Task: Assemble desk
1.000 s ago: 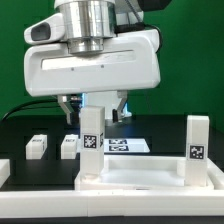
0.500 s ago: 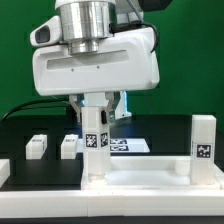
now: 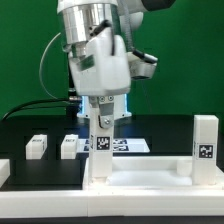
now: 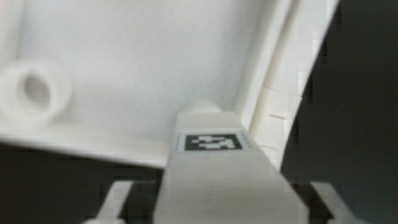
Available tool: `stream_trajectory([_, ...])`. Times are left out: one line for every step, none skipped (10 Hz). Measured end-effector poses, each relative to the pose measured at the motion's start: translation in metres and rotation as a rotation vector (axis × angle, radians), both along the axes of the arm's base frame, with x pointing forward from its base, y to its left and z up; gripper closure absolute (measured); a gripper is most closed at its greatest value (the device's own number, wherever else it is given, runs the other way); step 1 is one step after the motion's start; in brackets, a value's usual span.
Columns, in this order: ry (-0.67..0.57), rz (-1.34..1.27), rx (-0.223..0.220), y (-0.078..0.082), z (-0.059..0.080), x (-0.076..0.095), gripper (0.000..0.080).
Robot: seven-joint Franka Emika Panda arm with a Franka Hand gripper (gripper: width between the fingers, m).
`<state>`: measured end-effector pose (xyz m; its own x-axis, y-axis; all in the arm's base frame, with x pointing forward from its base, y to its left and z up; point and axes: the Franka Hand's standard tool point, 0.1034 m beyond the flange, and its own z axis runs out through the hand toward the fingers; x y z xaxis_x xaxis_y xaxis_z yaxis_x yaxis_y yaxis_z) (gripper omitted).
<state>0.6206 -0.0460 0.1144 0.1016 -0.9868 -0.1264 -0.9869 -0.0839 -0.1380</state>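
exterior view: black table [image 3: 22,128], green backdrop [image 3: 25,50]; gripper [image 3: 103,121] seemingly clasps leg [image 3: 101,152].

In the exterior view the arm [image 3: 95,45] runs out of the top of the frame, so only its lower part shows. At centre the gripper [image 3: 103,118] is clamped on the upright leg [image 3: 100,165] and covers its upper end. The leg in turn hides part of the marker board [image 3: 130,146] behind it. Its tag [image 3: 101,142] is too small to read. The desk top [image 3: 140,195] is cut by the right edge, and a white shape [image 3: 3,172] at the far left edge is too cropped to name. The wrist view is soft throughout — the tag [image 4: 214,141] is a smear, and the picture's edge crops the fingers [image 4: 125,205] and a round hole [image 4: 32,90].
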Motion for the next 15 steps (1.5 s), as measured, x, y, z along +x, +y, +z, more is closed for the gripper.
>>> stream_trajectory([-0.004,-0.066,0.021,-0.001,0.000,0.003,0.0509])
stream_trajectory([-0.003,-0.105,0.024,0.000,0.000,0.004,0.0509])
stream_trajectory([-0.003,-0.101,0.023,0.000,0.000,0.004,0.0509])
stream_trajectory([-0.005,-0.086,0.020,0.000,0.000,0.004,0.0509])
stream_trajectory([-0.023,0.019,0.001,-0.001,0.000,0.005,0.0344])
stream_trajectory([-0.054,0.184,-0.027,-0.002,0.001,0.006,0.0198])
stream_trajectory([-0.070,0.345,-0.051,0.001,0.002,0.006,0.0165])
stream_trajectory([-0.081,0.461,-0.068,0.004,0.003,0.006,0.0165])
stream_trajectory([-0.085,0.499,-0.074,0.002,0.002,0.006,0.0153])
stream_trajectory([-0.095,0.580,-0.087,0.001,0.002,0.005,0.0153])
stream_trajectory([-0.103,0.645,-0.095,0.001,0.002,0.005,0.0153])
stream_trajectory([-0.116,0.817,-0.124,-0.002,0.001,0.004,0.0150])
stream_trajectory([-0.133,1.105,-0.167,-0.008,-0.003,0.002,0.0150])
stream_trajectory([-0.127,1.213,-0.176,-0.006,-0.007,-0.001,0.0150])
stream_trajectory([-0.123,1.216,-0.181,-0.004,-0.008,-0.002,0.0150])
